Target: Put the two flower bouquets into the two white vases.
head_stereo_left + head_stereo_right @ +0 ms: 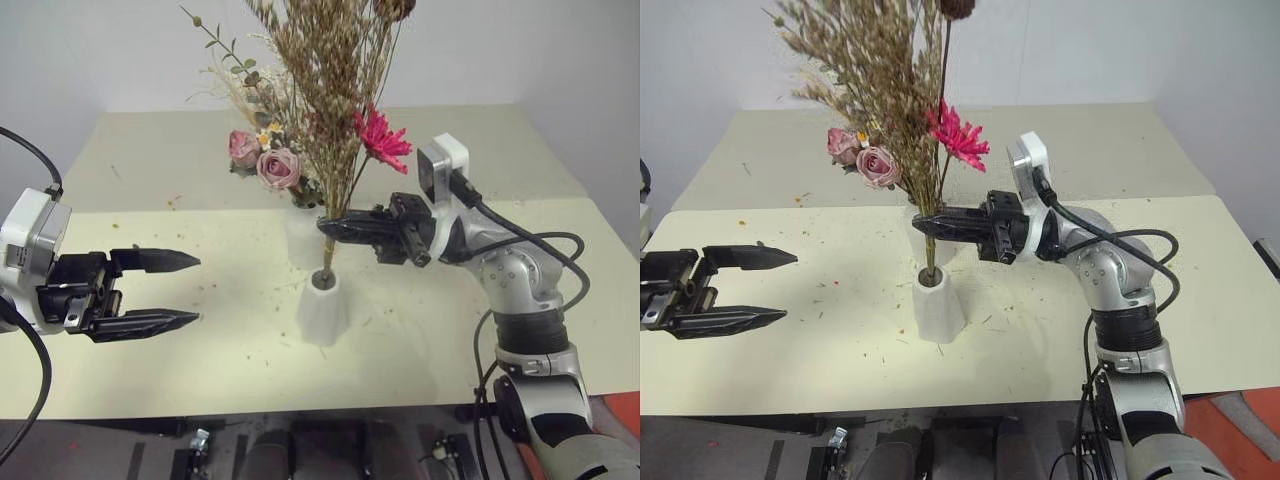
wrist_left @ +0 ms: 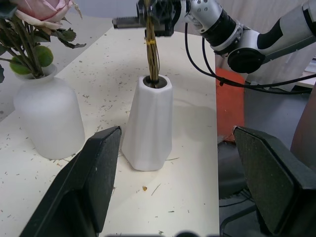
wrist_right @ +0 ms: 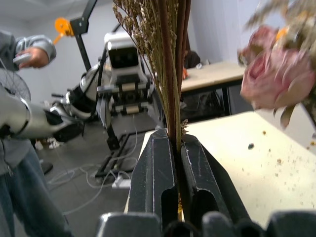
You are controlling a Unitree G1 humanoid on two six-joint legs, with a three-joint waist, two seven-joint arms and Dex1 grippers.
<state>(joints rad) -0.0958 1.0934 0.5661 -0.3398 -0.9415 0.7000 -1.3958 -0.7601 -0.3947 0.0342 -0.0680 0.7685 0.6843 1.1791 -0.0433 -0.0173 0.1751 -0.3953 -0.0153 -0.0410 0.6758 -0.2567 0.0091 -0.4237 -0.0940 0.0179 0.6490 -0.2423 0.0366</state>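
Note:
The tan dried-grass bouquet (image 1: 330, 60) with its bright pink daisy (image 1: 383, 138) stands upright, stem ends inside the mouth of the tapered white vase (image 1: 322, 308). My right gripper (image 1: 327, 228) is shut on its stems just above the vase, reaching in from the right; the right wrist view shows the fingers (image 3: 157, 173) clamped on the stems. Behind it, the bottle-shaped white vase (image 2: 48, 118) holds the dusty-pink rose bouquet (image 1: 268, 160). My left gripper (image 1: 195, 291) hovers open and empty well left of the vases, its fingertips pointing toward them.
The cream table (image 1: 150, 370) is strewn with dry plant bits, and its front edge runs close to me. A second table (image 1: 150, 140) adjoins at the back. A person (image 3: 19, 98) and another robot rig (image 3: 123, 74) stand beyond the table.

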